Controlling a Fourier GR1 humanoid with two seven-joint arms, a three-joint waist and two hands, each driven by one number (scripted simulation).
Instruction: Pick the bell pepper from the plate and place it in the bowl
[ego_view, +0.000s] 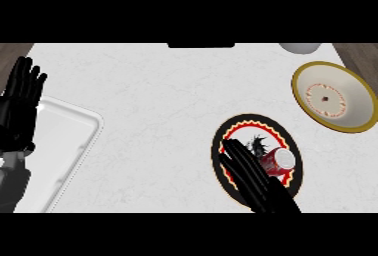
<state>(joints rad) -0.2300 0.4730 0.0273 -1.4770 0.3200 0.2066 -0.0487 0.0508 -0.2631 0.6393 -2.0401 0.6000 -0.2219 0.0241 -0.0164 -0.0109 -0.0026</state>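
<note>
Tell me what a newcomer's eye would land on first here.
First, the black-rimmed plate with its red and yellow ring, low and right of centre, holding a red bell pepper. The right hand lies over the plate with fingers straight, beside the pepper. Next, the cream bowl with a yellow rim at the upper right, and the left hand resting open at the left edge by a white tray.

No legible text or labels anywhere.
</note>
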